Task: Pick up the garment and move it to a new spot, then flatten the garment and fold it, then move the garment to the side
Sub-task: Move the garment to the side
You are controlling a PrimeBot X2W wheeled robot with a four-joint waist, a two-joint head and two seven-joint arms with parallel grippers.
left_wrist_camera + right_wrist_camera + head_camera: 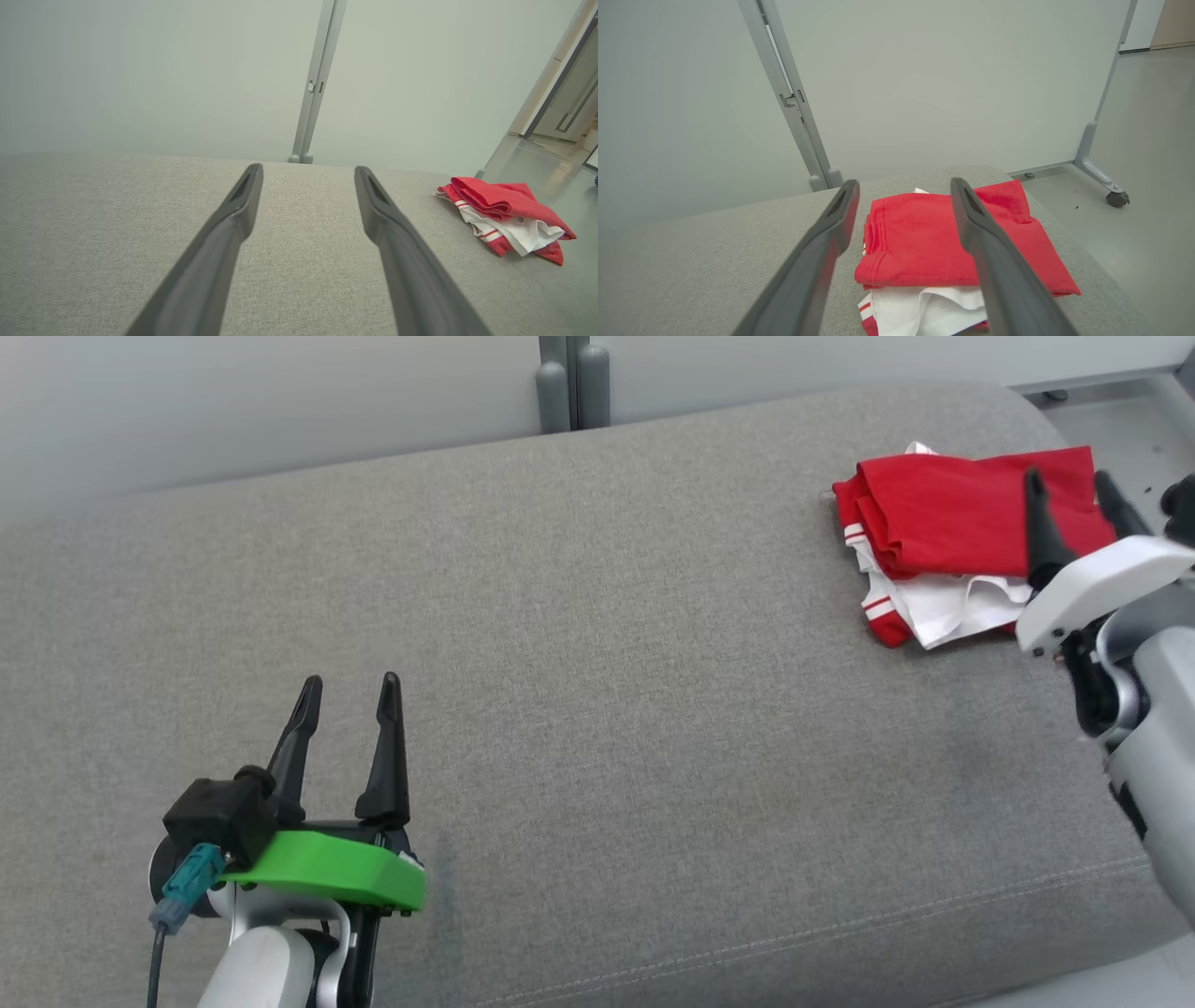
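— Where's the garment [943, 513]?
— Folded, red and white, on the grey cushion [597, 663], directly ahead of the right claw [1070, 483], which is released and empty.
— And the left claw [351, 683]?
— Released too, over bare cushion; the garment lies well off to its right.

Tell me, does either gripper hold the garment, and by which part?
Nothing is held. The left gripper and the right gripper are open; the folded garment lies ungripped.
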